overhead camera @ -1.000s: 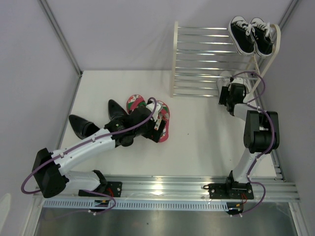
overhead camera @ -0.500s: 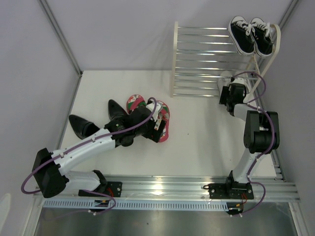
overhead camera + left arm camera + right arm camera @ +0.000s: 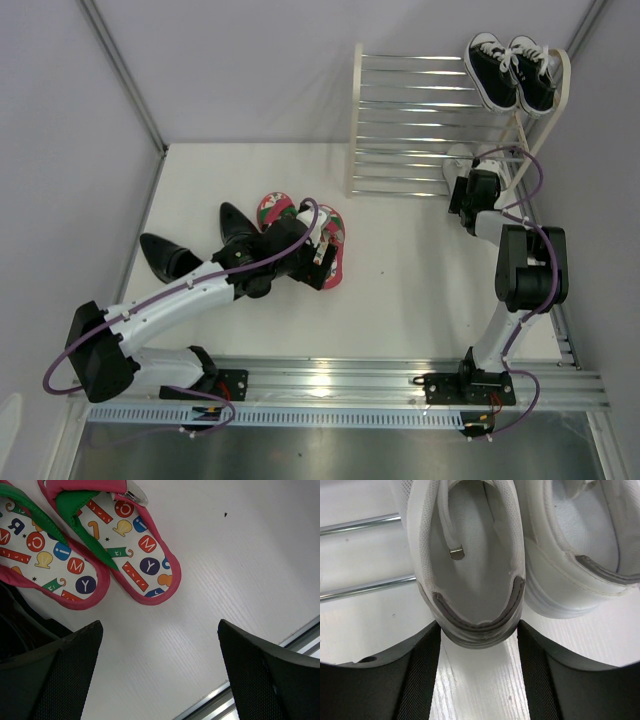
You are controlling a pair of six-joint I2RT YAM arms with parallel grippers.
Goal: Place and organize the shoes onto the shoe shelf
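The shoe shelf [image 3: 352,120] stands at the back right. In the right wrist view, my right gripper [image 3: 479,626] is shut on the heel of a white sneaker [image 3: 475,570], a finger touching each side, over the shelf's lower bars [image 3: 360,587]. Its mate [image 3: 575,555] lies just to the right. From above, my right gripper [image 3: 470,182] hides most of the white sneakers [image 3: 458,160]. My left gripper [image 3: 322,262] hangs open above the table, just short of the two red flip-flops [image 3: 135,545]. Two black dress shoes [image 3: 165,255] lie left of that arm.
A pair of black canvas sneakers [image 3: 510,70] sits on the shelf's top tier at its right end. Grey walls close in on both sides. A metal rail [image 3: 400,380] runs along the near table edge.
My right gripper has nudged slightly to the right along the shelf with the white sneaker. The left arm and the other shoes have not moved.
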